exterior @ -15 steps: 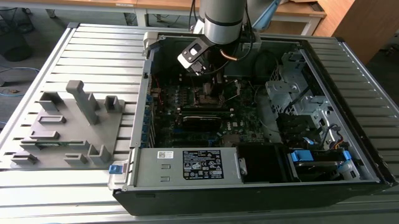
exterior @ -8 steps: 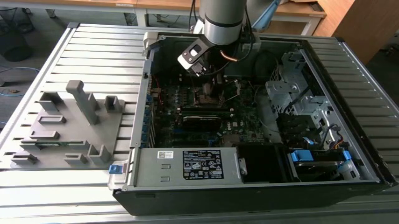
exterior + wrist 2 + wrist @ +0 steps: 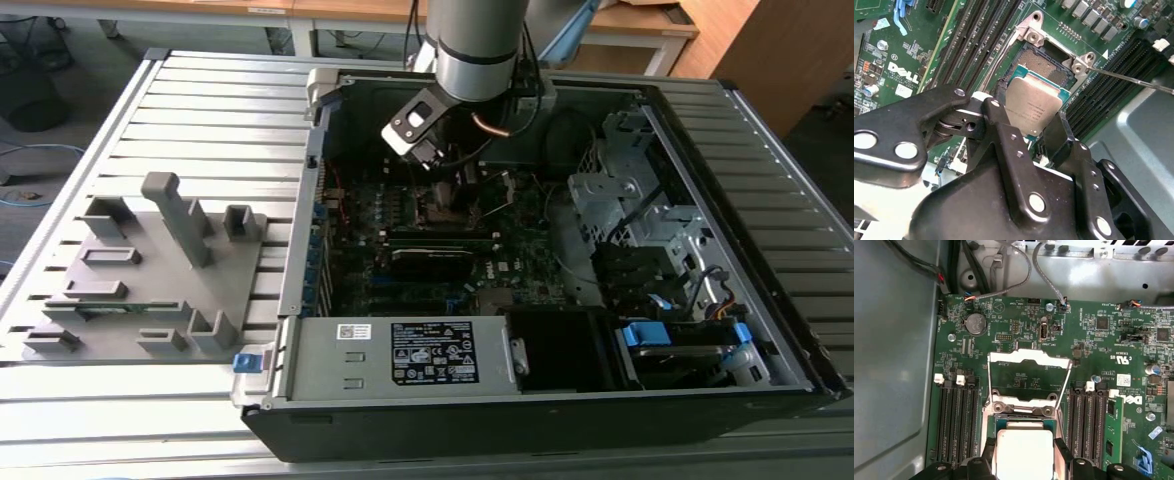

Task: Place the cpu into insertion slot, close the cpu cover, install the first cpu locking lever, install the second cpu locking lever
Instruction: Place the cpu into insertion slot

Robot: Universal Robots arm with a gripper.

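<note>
Over insertion slot (image 3: pixel 1046 62), gripper (image 3: pixel 1029 118) clamps square cpu (image 3: pixel 1035 102), dull grey top.

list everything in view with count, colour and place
table: one, grey metal slats, under everything
computer case: one, black, open on table
tray: one, grey, on table, exterior view's left of case
circuit board: one, green, inside case
socket: one, dark, silver-rimmed, on circuit board
cover: one, silver, swung open beside socket
chip: one, grey-topped, over socket
coin battery: one, silver, on circuit board
arm: one, grey, reaching into case
fingers: two, black, shut on chip
</note>
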